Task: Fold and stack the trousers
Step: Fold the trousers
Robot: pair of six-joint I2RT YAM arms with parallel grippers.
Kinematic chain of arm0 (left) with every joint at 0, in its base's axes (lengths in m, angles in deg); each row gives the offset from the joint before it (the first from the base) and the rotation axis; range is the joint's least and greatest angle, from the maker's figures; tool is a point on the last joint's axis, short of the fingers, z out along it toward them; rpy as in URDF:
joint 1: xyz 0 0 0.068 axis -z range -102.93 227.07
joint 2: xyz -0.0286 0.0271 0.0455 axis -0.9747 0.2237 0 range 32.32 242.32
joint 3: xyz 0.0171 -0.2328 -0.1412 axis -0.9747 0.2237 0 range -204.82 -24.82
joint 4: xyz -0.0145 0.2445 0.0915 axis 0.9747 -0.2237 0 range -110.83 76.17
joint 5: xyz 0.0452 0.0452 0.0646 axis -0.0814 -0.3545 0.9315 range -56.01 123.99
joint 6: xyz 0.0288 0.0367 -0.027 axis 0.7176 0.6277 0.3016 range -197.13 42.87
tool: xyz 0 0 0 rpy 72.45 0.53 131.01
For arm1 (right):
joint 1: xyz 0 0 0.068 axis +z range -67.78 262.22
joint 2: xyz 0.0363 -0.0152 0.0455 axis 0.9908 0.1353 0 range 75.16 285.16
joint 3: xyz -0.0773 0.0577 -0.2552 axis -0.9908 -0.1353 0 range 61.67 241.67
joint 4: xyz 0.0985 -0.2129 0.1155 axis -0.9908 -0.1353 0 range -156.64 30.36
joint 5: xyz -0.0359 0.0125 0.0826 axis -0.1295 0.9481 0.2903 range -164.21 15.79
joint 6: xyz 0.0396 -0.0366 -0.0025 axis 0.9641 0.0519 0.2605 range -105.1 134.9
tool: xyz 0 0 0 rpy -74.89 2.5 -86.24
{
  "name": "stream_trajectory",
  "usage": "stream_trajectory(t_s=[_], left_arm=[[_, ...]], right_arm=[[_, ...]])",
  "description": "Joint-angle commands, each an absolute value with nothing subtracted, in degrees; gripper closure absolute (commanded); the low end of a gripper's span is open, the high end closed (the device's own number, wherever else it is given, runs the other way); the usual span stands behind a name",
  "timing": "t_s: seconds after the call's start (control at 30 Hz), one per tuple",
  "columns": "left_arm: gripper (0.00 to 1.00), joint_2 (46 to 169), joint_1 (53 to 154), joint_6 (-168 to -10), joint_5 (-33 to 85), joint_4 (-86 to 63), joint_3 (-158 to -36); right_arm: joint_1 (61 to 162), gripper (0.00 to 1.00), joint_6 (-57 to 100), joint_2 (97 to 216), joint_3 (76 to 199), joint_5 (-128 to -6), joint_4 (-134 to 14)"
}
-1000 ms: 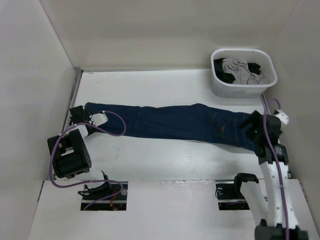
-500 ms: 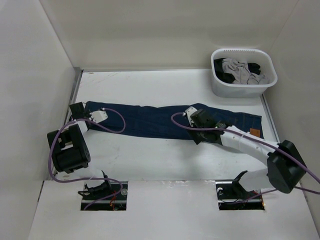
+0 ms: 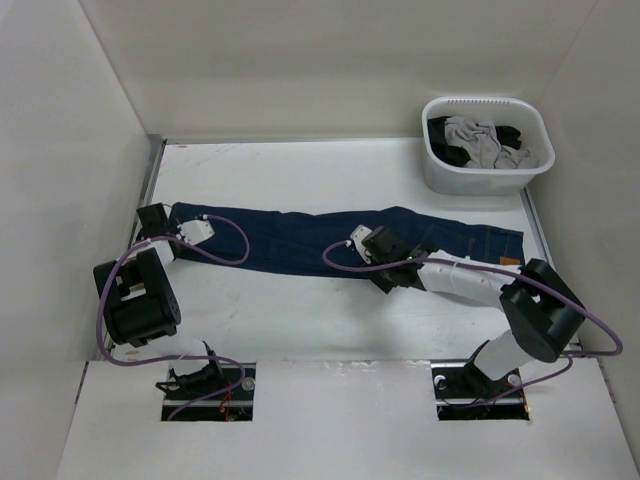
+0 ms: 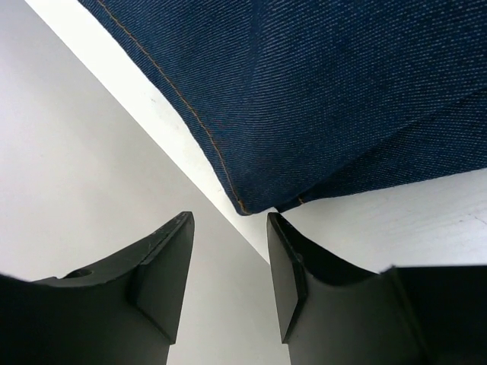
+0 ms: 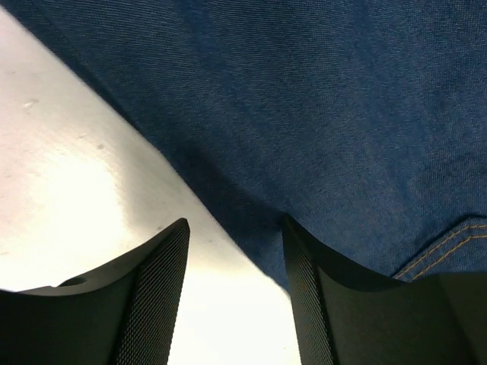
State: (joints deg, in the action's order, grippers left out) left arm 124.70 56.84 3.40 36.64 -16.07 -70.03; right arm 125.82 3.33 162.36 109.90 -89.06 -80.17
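Observation:
The trousers lie flat and stretched across the table, hems at the left, waistband with a tan patch at the right. My left gripper sits low at the hem end. In the left wrist view it is open, the hem corner just ahead of the fingertips and only bare table between them. My right gripper is at the near edge of the trousers around mid-length. In the right wrist view it is open and straddles the denim edge, one finger over cloth, one over table.
A white basket with grey and dark clothes stands at the back right corner. White walls close in the table at the left, back and right. The left arm's purple cable loops over the trouser leg.
My right arm swung from the waistband end leftward to the middle of the trousers' near edge, its jaws narrowing. The left gripper stayed at the hem, closing partly.

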Motion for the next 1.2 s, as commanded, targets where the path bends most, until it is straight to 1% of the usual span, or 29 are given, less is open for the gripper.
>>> stream_trajectory(t_s=[0.0,0.17,0.3,0.43,0.5,0.57,0.63,0.7,0.77,0.83,0.93,1.07,1.17], left_arm=[[0.58,122.3,56.7,3.0,36.3,-16.5,-71.8],[0.55,121.5,56.7,3.5,36.5,-16.5,-72.1],[0.52,120.2,56.7,3.6,36.5,-17.8,-72.5],[0.52,120.0,56.7,3.1,36.3,-19.7,-73.3],[0.52,119.9,56.8,2.9,35.9,-19.8,-73.3],[0.52,120.0,57.4,2.7,35.7,-19.8,-73.2],[0.56,120.6,58.1,2.6,35.7,-19.8,-73.0],[0.6,121.4,58.4,2.6,36.1,-19.9,-73.2],[0.63,122.1,58.4,2.5,36.2,-20.1,-73.9],[0.63,122.1,58.4,2.2,35.7,-21.2,-74.4],[0.58,119.3,58.8,3.5,32.8,-27.7,-74.7],[0.5,117.5,59.3,4.4,30.5,-34.3,-75.3],[0.49,120.7,58.7,4.6,31.1,-32.6,-75.3]], right_arm=[[125.9,0.45,2.0,163.5,112.7,-93.1,-76.2],[125.0,0.58,1.4,164.5,113.9,-97.0,-76.1],[125.0,0.59,1.0,163.6,113.8,-97.4,-76.0],[124.8,0.63,0.9,162.7,113.6,-98.6,-76.0],[124.6,0.7,0.8,163.3,113.5,-98.2,-75.9],[124.7,0.8,0.7,164.5,113.8,-97.9,-75.8],[124.9,0.91,0.6,165.4,114.2,-97.9,-75.8],[124.8,0.99,0.6,165.3,114.4,-98.2,-75.8],[124.5,1.0,0.6,163.9,114.0,-98.1,-75.8],[123.7,1.0,0.6,162.0,113.2,-97.8,-75.8],[122.5,1.0,0.6,160.1,112.7,-96.4,-75.7],[122.2,1.0,-0.2,160.7,113.1,-96.1,-75.6],[122.3,1.0,-0.9,161.7,113.9,-95.7,-75.7]])
